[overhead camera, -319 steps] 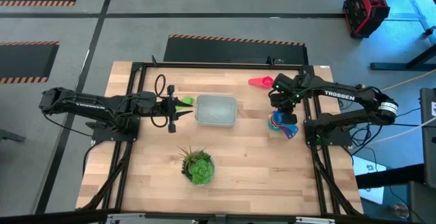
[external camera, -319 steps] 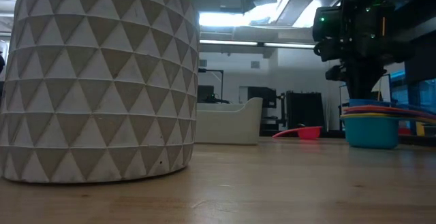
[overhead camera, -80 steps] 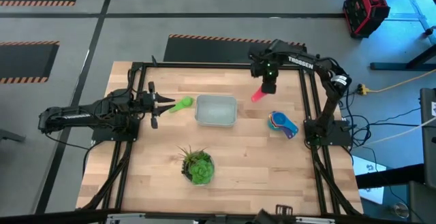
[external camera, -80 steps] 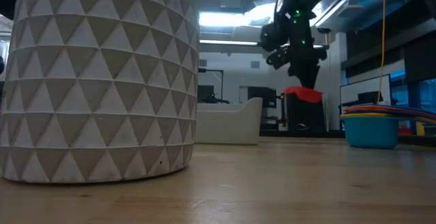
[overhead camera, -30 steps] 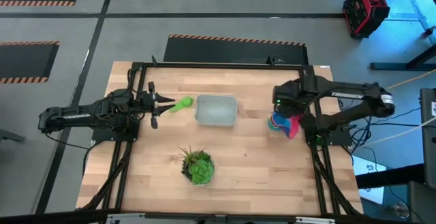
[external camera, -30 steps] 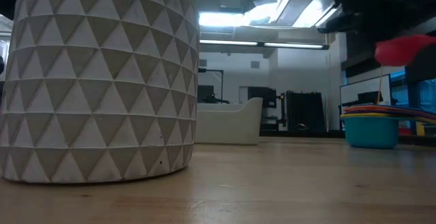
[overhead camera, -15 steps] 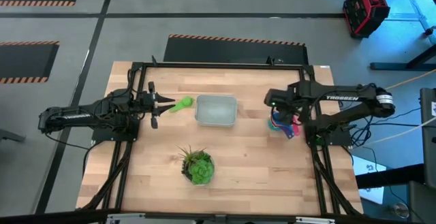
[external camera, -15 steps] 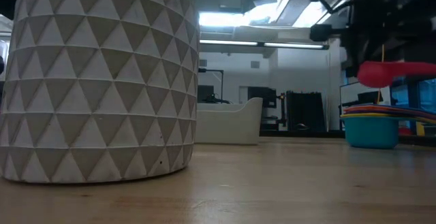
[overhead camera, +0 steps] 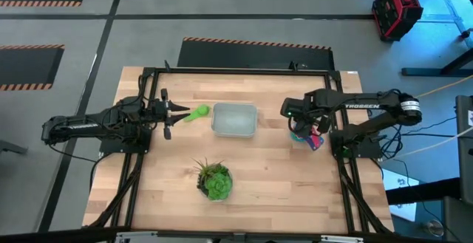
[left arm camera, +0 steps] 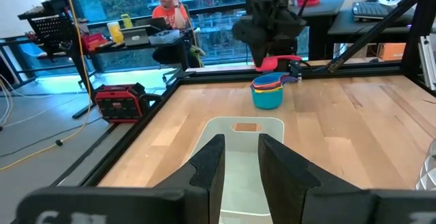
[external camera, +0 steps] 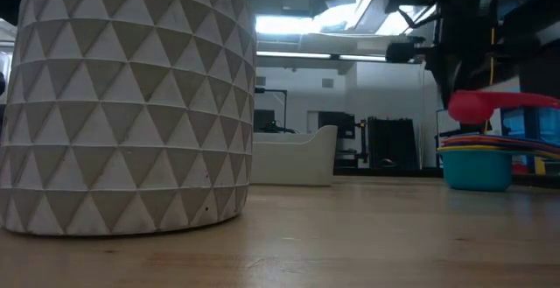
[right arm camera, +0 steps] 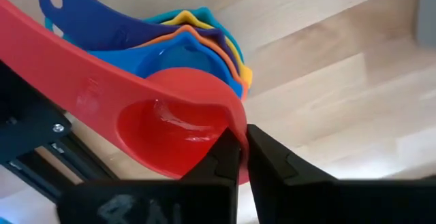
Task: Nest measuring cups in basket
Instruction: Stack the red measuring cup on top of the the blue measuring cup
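Right tool now hovering over the nested stack near the table's right edge, jaws pinched on the rim of the pink-red cup; a second ago farther right and higher, half a second ago already lower. In the low view, cup hanging just above the stack, not yet touching. In the right wrist view, cup bowl lined up over the blue and orange cups beneath. Meaning for the task: one more cup about to join the stack, but the stack sits well apart from the basket, so nesting is progressing outside it and a transfer is still owed.

Left tool drawn back a little to the left, parked near the basket's left side with the green cup at its tips; jaws part open and empty in the left wrist view, the green cup not gripped. Basket right ahead of those fingers, nothing seen inside.

Counts: one basket; one pink-red cup in the air; one green cup at the left; stacked cups probably four (blue, yellow, orange, purple edges showing), exact number hard to tell; one potted plant, its pot filling the low view; two arms; one person far behind
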Available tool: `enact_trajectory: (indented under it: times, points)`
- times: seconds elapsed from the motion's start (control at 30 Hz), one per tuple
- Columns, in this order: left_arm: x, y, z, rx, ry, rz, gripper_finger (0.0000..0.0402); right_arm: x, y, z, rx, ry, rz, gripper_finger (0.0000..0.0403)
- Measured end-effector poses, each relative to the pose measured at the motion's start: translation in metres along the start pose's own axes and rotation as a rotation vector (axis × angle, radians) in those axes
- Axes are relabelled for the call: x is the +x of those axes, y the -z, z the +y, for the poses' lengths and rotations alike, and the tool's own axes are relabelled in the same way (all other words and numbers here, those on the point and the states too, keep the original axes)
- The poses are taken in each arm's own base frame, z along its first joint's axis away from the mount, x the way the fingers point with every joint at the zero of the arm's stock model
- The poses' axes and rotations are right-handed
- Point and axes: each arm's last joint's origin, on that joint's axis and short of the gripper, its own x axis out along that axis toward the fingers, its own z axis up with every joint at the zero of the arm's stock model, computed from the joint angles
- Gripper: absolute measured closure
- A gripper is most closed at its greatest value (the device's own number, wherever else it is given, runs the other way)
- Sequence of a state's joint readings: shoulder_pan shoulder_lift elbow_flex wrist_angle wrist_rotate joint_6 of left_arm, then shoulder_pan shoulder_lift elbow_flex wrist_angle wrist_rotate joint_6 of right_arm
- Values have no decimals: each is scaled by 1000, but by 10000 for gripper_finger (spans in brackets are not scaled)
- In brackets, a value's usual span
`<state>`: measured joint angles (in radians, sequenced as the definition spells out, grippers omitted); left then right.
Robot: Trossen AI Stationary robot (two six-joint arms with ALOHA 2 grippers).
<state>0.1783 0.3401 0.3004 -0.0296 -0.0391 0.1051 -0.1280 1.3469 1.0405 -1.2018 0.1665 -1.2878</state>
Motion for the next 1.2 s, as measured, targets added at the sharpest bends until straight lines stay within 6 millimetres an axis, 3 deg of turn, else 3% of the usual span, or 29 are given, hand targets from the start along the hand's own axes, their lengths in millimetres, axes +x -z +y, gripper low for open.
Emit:
enact_trajectory:
  times: [0.43, 0.67, 1.2]
  points:
    - [0, 0, 0, 0, 0, 0, 319, 20, -3, -11, 24, -69, 99, 374]
    - [0, 0, 0, 1, 0, 0, 319, 25, 0, -14, 164, -80, 112, 373]
    - [0, 0, 0, 2, 0, 1, 319, 23, -7, -9, 143, -151, -10, 373]
